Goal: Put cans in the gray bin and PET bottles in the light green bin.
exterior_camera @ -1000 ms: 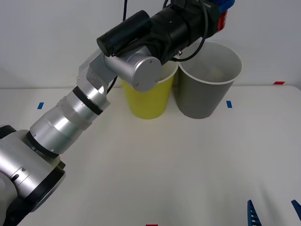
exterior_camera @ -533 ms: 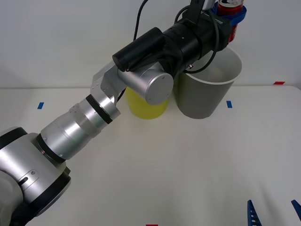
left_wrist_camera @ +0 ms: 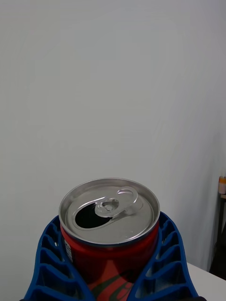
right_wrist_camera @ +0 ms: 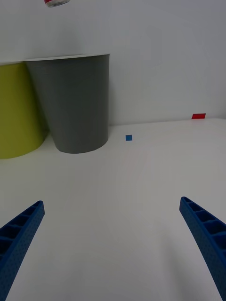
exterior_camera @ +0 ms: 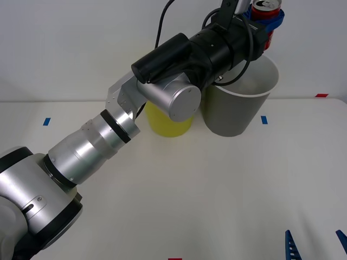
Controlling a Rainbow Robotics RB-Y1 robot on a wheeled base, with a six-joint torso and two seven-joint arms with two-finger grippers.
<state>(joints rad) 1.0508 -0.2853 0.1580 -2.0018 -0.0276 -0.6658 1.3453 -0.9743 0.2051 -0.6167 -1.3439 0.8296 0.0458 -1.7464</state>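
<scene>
My left gripper [exterior_camera: 267,20] is shut on a small red can [exterior_camera: 265,10] with a silver top, held upright above the far rim of the gray bin [exterior_camera: 238,111]. The left wrist view has the can [left_wrist_camera: 110,235] clasped between my blue ribbed fingers [left_wrist_camera: 47,258], its pull tab opened. The light green bin [exterior_camera: 169,122] stands just left of the gray one, partly hidden behind my left arm. Low at the front right, my right gripper [right_wrist_camera: 113,244] is open above the table, facing the gray bin [right_wrist_camera: 77,103] and the light green bin [right_wrist_camera: 19,110]. No PET bottles are in view.
Small blue tape marks [exterior_camera: 264,119] and a red mark [exterior_camera: 321,95] lie on the white table [exterior_camera: 217,195]. A white wall stands close behind the bins. My left arm stretches across the left and middle of the table.
My left arm has swung right and lowered the can slightly over the gray bin since a second ago; in the last half second it barely shifted. The right gripper is still.
</scene>
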